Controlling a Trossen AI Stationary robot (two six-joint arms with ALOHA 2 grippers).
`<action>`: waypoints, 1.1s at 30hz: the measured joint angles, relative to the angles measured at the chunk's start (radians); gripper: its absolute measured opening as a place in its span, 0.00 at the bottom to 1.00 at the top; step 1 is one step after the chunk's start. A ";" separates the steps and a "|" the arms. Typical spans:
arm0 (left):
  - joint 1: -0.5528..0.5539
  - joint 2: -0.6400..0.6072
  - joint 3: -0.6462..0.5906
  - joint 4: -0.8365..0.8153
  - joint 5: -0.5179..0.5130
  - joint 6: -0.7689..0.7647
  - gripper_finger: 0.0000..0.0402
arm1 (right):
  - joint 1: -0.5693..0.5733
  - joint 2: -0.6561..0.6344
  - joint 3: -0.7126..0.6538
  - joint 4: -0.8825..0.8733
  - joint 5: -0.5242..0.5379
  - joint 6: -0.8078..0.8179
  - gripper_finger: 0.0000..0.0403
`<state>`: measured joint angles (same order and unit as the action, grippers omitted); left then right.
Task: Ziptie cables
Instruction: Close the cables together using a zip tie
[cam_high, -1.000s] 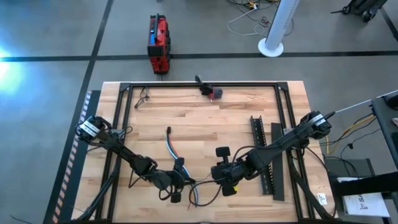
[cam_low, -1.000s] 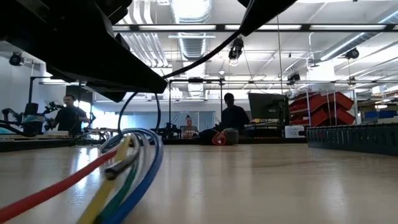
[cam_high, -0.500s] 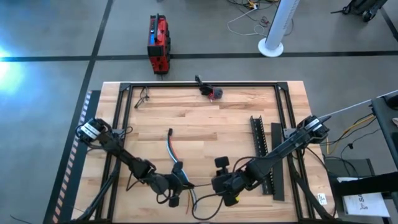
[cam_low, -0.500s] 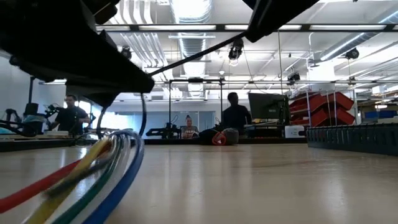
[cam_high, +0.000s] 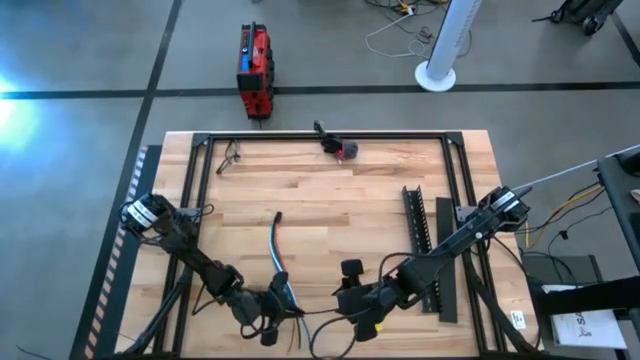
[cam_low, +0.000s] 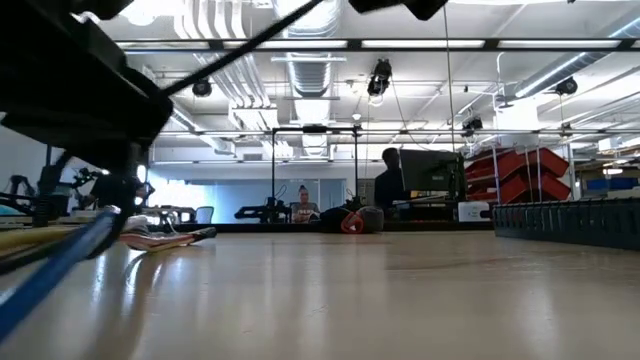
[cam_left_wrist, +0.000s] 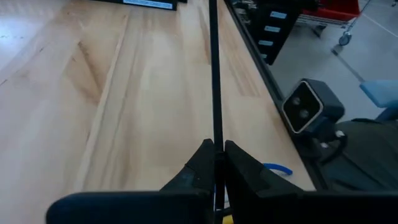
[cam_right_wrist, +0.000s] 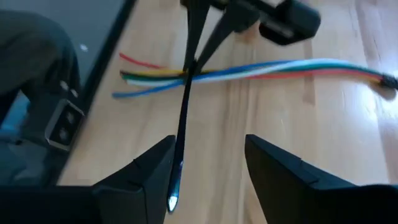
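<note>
Seen from above, both arms have drawn back toward the near edge of the table (cam_high: 330, 200), the left gripper (cam_high: 268, 312) dragging the cables (cam_high: 277, 255) with it, so the bundle now runs from mid-table to that gripper while the right gripper (cam_high: 352, 300) sits just beside it. From table height, the loop of coloured wires that filled the near left a second ago is gone; blue, yellow and dark strands of the cables (cam_low: 50, 270) cross the corner. The left wrist camera shows that gripper's fingers (cam_left_wrist: 202, 163) pressed together on a thin black zip tie (cam_left_wrist: 213, 74) stretching away over the wood. The right wrist camera shows the right gripper (cam_right_wrist: 208, 163) with fingers now parted, the tie's tail (cam_right_wrist: 180, 134) loose between them and the cables (cam_right_wrist: 249, 70) ahead, crossed by the tie. The release suggests the tail has been pulled tight.
</note>
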<state>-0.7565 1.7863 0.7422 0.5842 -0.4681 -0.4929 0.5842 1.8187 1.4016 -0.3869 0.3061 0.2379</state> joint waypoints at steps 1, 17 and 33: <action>-0.008 0.000 0.000 0.000 -0.013 -0.004 0.01 | 0.001 0.000 -0.003 0.020 0.000 0.002 0.45; -0.124 -0.001 0.000 -0.021 -0.046 -0.002 0.01 | 0.014 0.056 -0.015 0.266 0.008 0.047 0.48; -0.211 -0.003 0.000 -0.069 -0.066 -0.096 0.01 | -0.008 0.055 -0.015 0.228 0.110 0.024 0.59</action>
<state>-0.9674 1.7828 0.7422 0.5148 -0.5339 -0.5891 0.5761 1.8732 1.3865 -0.1589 0.4157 0.2620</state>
